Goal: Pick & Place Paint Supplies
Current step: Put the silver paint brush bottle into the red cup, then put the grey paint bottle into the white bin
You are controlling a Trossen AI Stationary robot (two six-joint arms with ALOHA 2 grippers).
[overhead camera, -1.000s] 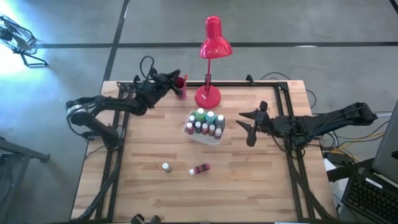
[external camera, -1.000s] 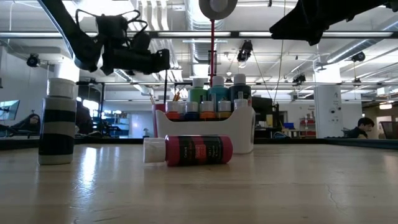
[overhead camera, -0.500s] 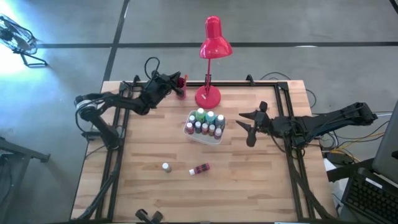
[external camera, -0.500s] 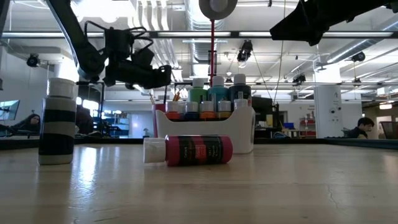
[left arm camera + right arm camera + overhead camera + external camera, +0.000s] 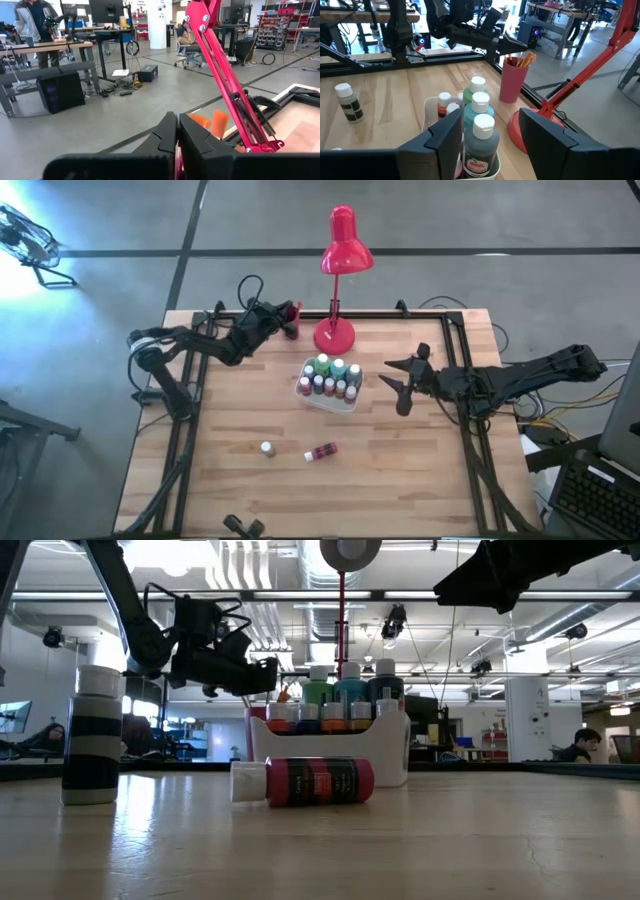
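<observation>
A white tray [image 5: 330, 402] at mid-table holds several upright paint bottles [image 5: 328, 377]. A red bottle [image 5: 322, 451] lies on its side nearer the front edge, and a black-and-white striped bottle [image 5: 267, 448] stands on its base left of it. A red cup [image 5: 512, 80] at the far edge holds thin brushes [image 5: 520, 60]. My left gripper [image 5: 284, 313] hovers just above the cup, its fingers [image 5: 167, 135] shut with only a slit between them; they hold a thin brush. My right gripper [image 5: 392, 383] is open and empty, right of the tray.
A red desk lamp stands with its base [image 5: 334, 335] on the far edge between cup and tray; its slanted arm [image 5: 225, 80] is close beside my left gripper. Bare wood lies left and in front of the tray. A black frame [image 5: 460, 380] runs along the table's sides.
My left gripper has moved down, closing in on the red cup. Its fingers have stayed shut.
</observation>
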